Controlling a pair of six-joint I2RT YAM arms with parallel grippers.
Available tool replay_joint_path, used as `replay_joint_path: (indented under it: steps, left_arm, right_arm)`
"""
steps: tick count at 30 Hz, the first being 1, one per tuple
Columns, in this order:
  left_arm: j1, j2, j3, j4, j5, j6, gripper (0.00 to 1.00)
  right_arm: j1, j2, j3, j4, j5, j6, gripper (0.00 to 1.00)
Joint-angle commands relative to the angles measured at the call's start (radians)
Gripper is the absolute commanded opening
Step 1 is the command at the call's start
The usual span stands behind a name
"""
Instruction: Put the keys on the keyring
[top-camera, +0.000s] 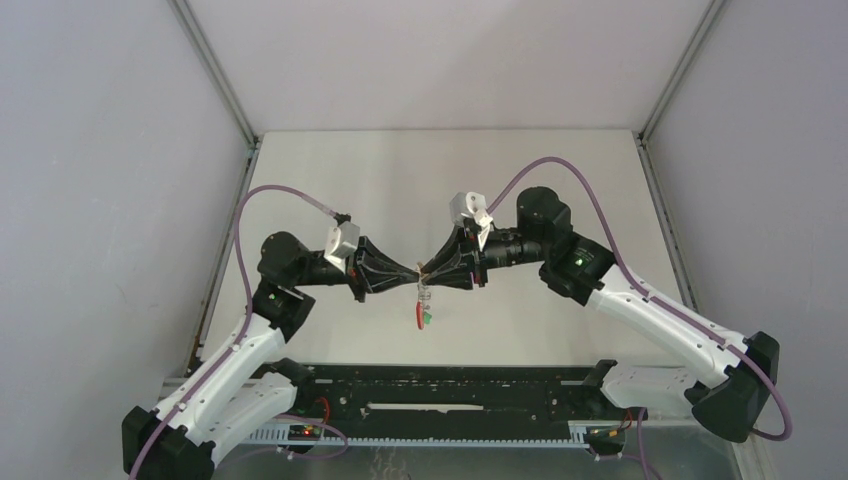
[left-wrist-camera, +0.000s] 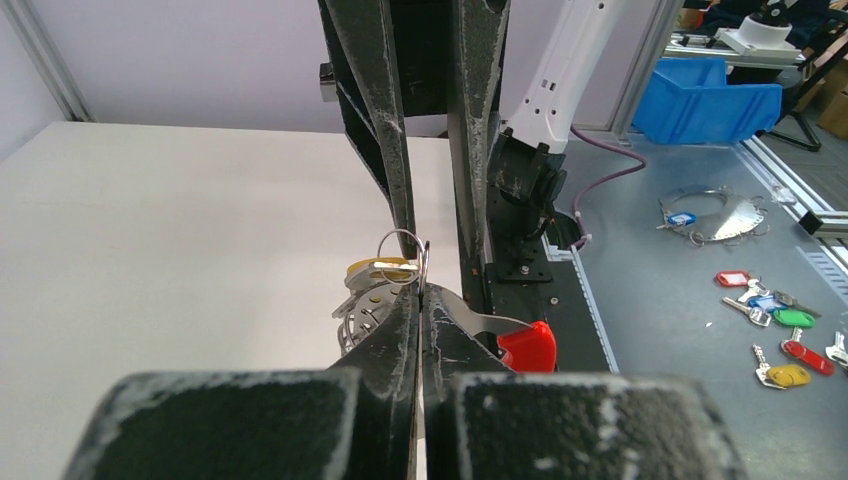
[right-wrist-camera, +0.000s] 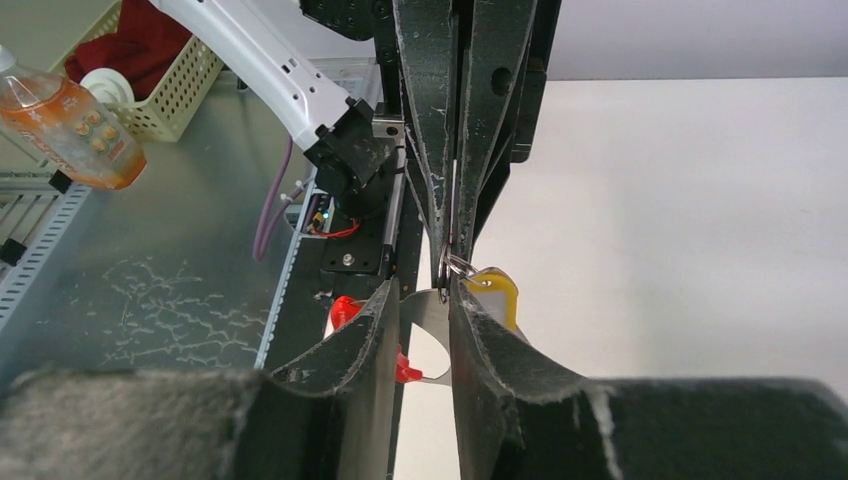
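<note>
Hanging above the tabletop (top-camera: 520, 180) where both tool tips meet, the keyring (left-wrist-camera: 528, 348) has the yellow-headed key (left-wrist-camera: 380, 268) against it (green key (top-camera: 428, 316) dangling below). Left tool (left-wrist-camera: 420, 290) is clamped shut on the keyring; right tool (right-wrist-camera: 424, 287) stands narrowly apart around its metal strip, and whether it grips cannot be determined. Spare keys (left-wrist-camera: 790, 345) lie well apart on a grey surface.
</note>
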Motion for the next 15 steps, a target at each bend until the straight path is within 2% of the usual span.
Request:
replay_joint_path:
  steps: [1, 5, 9, 13, 15]
  left_arm:
    - [-0.006, -0.014, -0.008, 0.016, -0.011, 0.025, 0.0]
    - [-0.007, -0.013, -0.01, 0.008, -0.012, 0.038, 0.0]
    - [-0.007, -0.014, -0.007, 0.002, -0.017, 0.043, 0.0]
    - [-0.007, -0.015, -0.007, 0.001, -0.017, 0.043, 0.0]
    - [-0.007, -0.016, -0.007, 0.001, -0.017, 0.043, 0.0]
  right_arm:
    - [0.011, -0.015, 0.024, 0.037, 0.014, -0.006, 0.31]
    - [0.017, 0.003, 0.044, 0.017, 0.024, -0.013, 0.25]
    - [0.031, 0.025, 0.071, -0.027, 0.043, -0.035, 0.13]
    - [0.044, 0.033, 0.084, -0.052, 0.087, -0.048, 0.08]
    - [0.048, 0.031, 0.088, -0.065, 0.107, -0.056, 0.0]
